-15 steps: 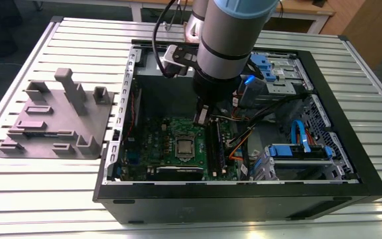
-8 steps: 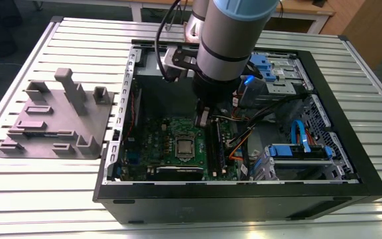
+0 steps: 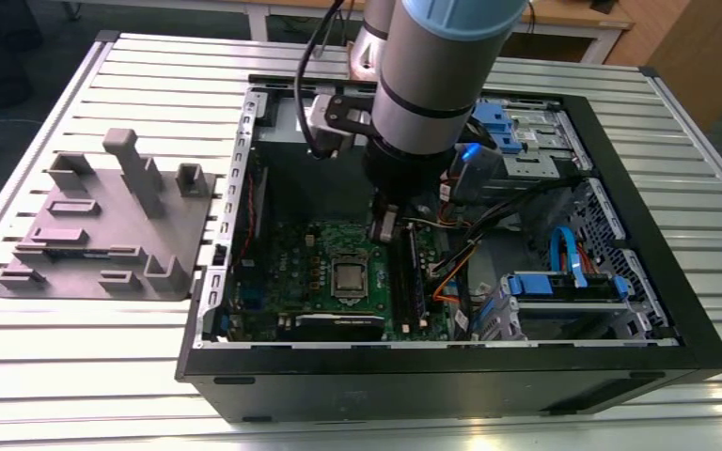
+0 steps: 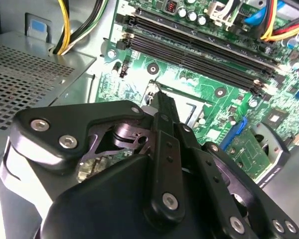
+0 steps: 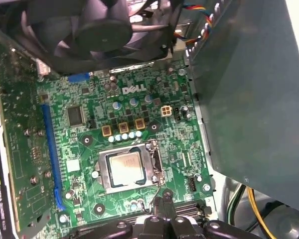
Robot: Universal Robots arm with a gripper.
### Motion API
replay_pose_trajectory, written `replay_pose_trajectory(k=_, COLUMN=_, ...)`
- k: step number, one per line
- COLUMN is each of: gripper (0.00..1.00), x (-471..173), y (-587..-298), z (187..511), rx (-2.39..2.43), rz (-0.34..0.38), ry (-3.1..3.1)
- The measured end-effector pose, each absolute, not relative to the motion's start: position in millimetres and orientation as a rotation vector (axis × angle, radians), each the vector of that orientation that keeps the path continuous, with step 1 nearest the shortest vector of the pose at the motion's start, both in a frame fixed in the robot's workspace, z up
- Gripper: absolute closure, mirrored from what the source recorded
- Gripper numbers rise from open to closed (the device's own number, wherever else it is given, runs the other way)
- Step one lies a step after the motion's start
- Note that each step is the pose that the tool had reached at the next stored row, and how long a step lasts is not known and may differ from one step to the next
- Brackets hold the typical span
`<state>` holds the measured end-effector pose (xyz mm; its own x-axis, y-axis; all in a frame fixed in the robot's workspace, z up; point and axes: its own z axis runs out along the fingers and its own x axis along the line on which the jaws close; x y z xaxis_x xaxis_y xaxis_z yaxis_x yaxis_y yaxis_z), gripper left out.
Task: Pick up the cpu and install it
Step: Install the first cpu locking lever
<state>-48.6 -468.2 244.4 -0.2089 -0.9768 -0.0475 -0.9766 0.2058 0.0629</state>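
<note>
**Chip seated in socket, arm poised over the open case**

Ribbed aluminium slats form the tabletop (image 3: 72,357), pale and grooved in long parallel lines. On it lies a black computer case (image 3: 462,381), side panel off, its interior open upward. Toward the exterior view's left sits a matte grey plastic fixture (image 3: 104,230) of blocks and upright posts, just beside the case wall.

Inside the case, a green motherboard (image 5: 139,107) lies flat, studded with small round capacitors and crossed by a long blue slot (image 5: 51,154). The cpu (image 5: 126,168), a thin square with a dull silver-grey top, rests within the shiny metal frame of its socket (image 5: 103,174) near the board's middle; in the exterior view it shows as a small pale square (image 3: 350,276). A round black fan (image 5: 97,30) hangs over one edge of the board, and long black memory slots (image 4: 199,55) run beside the socket. Yellow and orange cables (image 4: 65,25) trail past a perforated grey metal box (image 4: 25,69).

The arm's thick grey cylinder (image 3: 443,66) reaches down into the case. Its black end effector (image 5: 165,205) hovers just beside the socket, fingers (image 4: 165,107) drawn together with nothing between them, apart from the cpu.
</note>
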Motion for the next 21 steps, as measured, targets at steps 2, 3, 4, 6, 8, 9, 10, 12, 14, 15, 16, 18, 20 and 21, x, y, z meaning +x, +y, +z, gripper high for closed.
replay_pose_trajectory(k=2, gripper=0.90, x=-48.7, y=-468.3, z=243.9, rx=2.004, rz=-0.121, ry=-2.414)
replay_pose_trajectory(k=3, gripper=0.90, x=-48.8, y=-468.5, z=243.7, rx=2.016, rz=-0.121, ry=-2.404)
replay_pose_trajectory(k=4, gripper=0.90, x=-49.2, y=-468.7, z=243.4, rx=2.023, rz=-0.121, ry=-2.398)
replay_pose_trajectory(k=6, gripper=0.90, x=-50.3, y=-469.5, z=243.1, rx=2.033, rz=-0.121, ry=-2.389)
replay_pose_trajectory(k=8, gripper=0.90, x=-51.0, y=-470.4, z=242.9, rx=2.041, rz=-0.121, ry=-2.382)
replay_pose_trajectory(k=9, gripper=0.90, x=-51.2, y=-471.0, z=242.4, rx=2.045, rz=-0.121, ry=-2.378)
replay_pose_trajectory(k=10, gripper=0.90, x=-51.2, y=-471.2, z=241.1, rx=2.051, rz=-0.121, ry=-2.373)
replay_pose_trajectory(k=12, gripper=0.90, x=-51.2, y=-472.3, z=240.1, rx=2.063, rz=-0.120, ry=-2.362)
replay_pose_trajectory(k=14, gripper=0.90, x=-51.2, y=-473.2, z=239.7, rx=2.073, rz=-0.119, ry=-2.352)
replay_pose_trajectory(k=15, gripper=0.90, x=-51.3, y=-473.5, z=239.5, rx=2.078, rz=-0.117, ry=-2.347)
replay_pose_trajectory(k=16, gripper=0.90, x=-51.2, y=-473.7, z=239.2, rx=2.083, rz=-0.116, ry=-2.341)
replay_pose_trajectory(k=18, gripper=0.90, x=-51.2, y=-473.9, z=238.3, rx=2.098, rz=-0.115, ry=-2.327)
replay_pose_trajectory(k=20, gripper=0.90, x=-51.2, y=-473.9, z=237.2, rx=2.105, rz=-0.115, ry=-2.321)
replay_pose_trajectory(k=21, gripper=0.90, x=-51.2, y=-473.9, z=236.3, rx=2.108, rz=-0.114, ry=-2.319)
